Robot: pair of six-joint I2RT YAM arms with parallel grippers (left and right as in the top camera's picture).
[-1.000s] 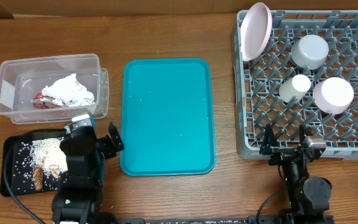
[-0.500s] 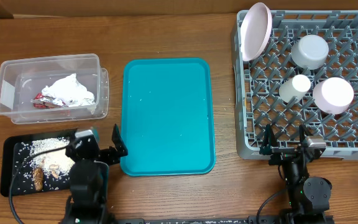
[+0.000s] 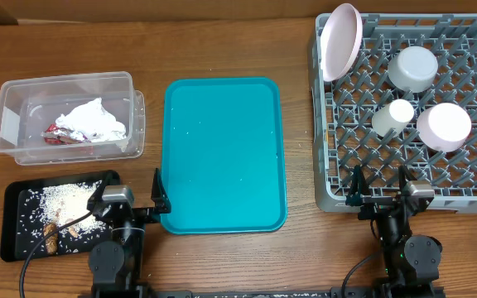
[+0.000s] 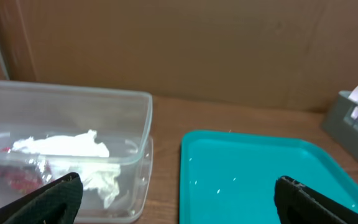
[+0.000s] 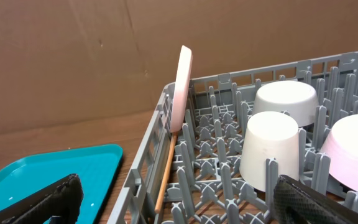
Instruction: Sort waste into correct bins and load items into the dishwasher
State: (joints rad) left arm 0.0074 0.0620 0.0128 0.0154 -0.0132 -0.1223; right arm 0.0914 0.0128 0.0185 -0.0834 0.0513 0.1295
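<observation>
The clear tub holds crumpled white napkins with red wrapper, also in the left wrist view. The black tray holds rice and brown scraps. The grey rack holds the pink-white plate upright, a grey bowl, a white cup and a pink bowl, all upside down. A wooden chopstick lies along the rack's near left wall. My left gripper is open and empty beside the black tray. My right gripper is open and empty at the rack's front edge.
A teal serving tray lies in the middle, with a few rice grains on it; it also shows in the left wrist view. A cardboard wall stands behind the table.
My left arm has turned almost in place at the black tray's right edge. The right arm has not moved.
</observation>
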